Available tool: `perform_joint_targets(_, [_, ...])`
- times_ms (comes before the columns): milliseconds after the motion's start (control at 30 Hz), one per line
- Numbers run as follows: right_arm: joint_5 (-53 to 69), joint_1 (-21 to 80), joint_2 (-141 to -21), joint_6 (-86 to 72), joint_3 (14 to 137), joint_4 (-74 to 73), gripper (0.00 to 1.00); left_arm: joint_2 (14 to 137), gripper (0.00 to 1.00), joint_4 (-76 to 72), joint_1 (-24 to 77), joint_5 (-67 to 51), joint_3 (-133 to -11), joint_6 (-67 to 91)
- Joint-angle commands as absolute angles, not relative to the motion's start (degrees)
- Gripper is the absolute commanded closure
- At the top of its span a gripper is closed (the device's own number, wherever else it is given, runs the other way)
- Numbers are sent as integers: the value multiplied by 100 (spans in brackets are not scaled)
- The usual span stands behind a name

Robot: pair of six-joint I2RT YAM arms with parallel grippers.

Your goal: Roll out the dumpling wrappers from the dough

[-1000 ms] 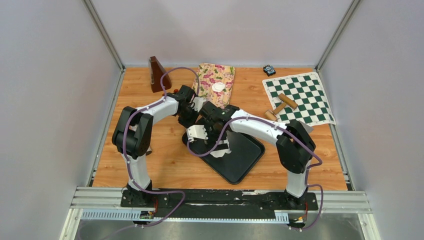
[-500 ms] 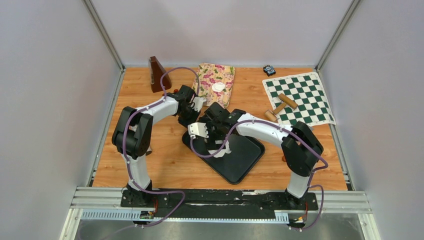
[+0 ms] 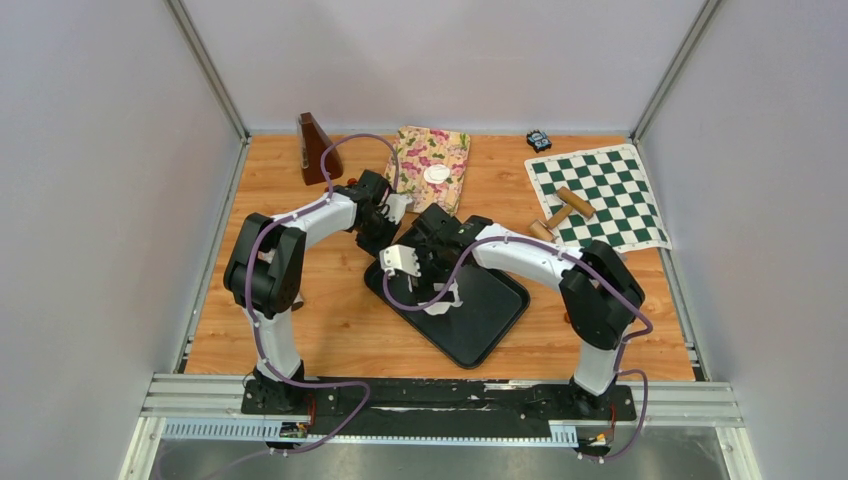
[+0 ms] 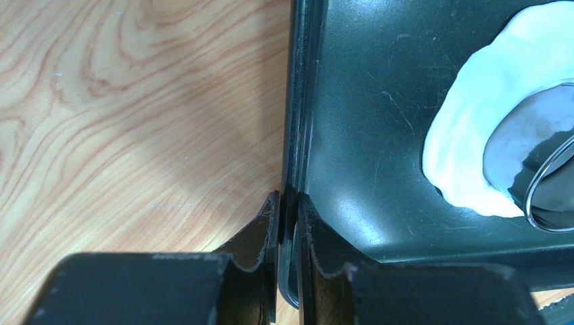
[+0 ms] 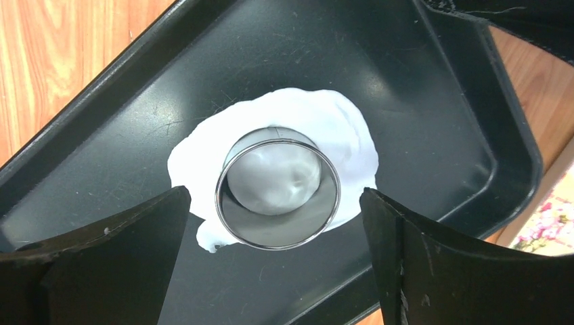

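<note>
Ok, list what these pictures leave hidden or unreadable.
- Left wrist: ring cutter and dough run off the right edge.
- Top view: the right arm covers the ring cutter and most of the dough.
- Right wrist: the ring cutter's wall hides whether the dough inside is cut free.
- Top view: the black object at the far edge is too small to identify.

Clutter across wooden worktop [image 3: 330, 330].
Black tray [image 3: 495, 320] centre; behind, brown metronome [image 3: 316, 148] left, floral cloth [image 3: 450, 150] middle, chequered mat [image 3: 615, 185] right bearing wooden pieces [image 3: 575, 202].

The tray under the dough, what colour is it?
Black; the tray shows best in the right wrist view.
</note>
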State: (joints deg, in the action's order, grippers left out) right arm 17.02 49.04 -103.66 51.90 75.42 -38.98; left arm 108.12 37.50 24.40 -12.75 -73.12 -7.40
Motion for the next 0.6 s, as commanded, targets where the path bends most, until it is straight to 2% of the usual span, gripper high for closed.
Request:
perform_joint_targets(0, [1770, 4896, -10521, 5011, 7757, -3799, 2, 10443, 100, 3637, 2496, -1294, -7405, -728])
perform_joint_targets(567, [1691, 4863, -10779, 5023, 7744, -3771, 17, 10422, 100, 3656, 2496, -1315, -7410, -721])
